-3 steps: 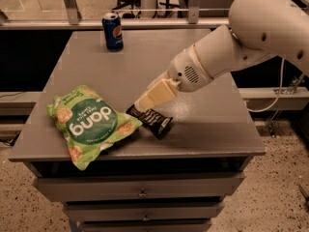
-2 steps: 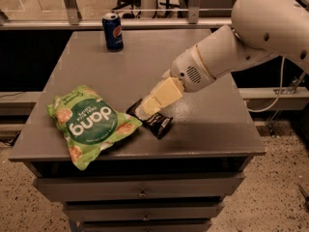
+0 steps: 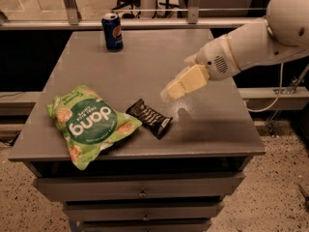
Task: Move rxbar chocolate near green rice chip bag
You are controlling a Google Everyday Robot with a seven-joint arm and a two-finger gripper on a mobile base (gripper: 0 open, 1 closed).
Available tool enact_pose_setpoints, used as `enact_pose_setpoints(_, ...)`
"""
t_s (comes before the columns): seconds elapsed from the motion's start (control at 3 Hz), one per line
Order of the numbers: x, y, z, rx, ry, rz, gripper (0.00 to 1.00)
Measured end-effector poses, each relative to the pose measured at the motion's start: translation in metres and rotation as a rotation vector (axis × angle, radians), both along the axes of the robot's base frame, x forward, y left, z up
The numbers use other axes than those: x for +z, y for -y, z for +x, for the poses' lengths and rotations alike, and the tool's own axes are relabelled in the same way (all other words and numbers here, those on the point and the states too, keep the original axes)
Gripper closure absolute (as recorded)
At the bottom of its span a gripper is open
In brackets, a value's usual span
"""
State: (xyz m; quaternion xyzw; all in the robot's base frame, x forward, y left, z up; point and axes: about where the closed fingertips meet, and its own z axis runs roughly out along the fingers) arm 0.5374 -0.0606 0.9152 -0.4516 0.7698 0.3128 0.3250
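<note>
The rxbar chocolate [image 3: 149, 118] lies flat on the grey table [image 3: 145, 62] near its front edge, its dark wrapper angled. Its left end sits right beside the right edge of the green rice chip bag [image 3: 89, 122], which lies flat at the front left with its "dang" lettering upside down. My gripper [image 3: 173, 91] hangs above the table, up and to the right of the bar, clear of it and holding nothing. The white arm [image 3: 241, 47] reaches in from the right.
A blue soda can [image 3: 112, 31] stands upright at the back left of the table. The table has drawers [image 3: 140, 187] below its front edge. A railing and floor lie behind; a cable hangs at the right.
My gripper has risen and pulled back to the right, off the rxbar. The bar now lies free on the table next to the bag.
</note>
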Motion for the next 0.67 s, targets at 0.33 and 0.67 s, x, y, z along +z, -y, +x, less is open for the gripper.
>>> enact_pose_setpoints(0.33,0.030,0.037,0.039,0.017,0.165,0.067,0.00)
enact_pose_setpoints(0.67,0.059,0.047,0.054,0.016,0.256,0.084,0.00)
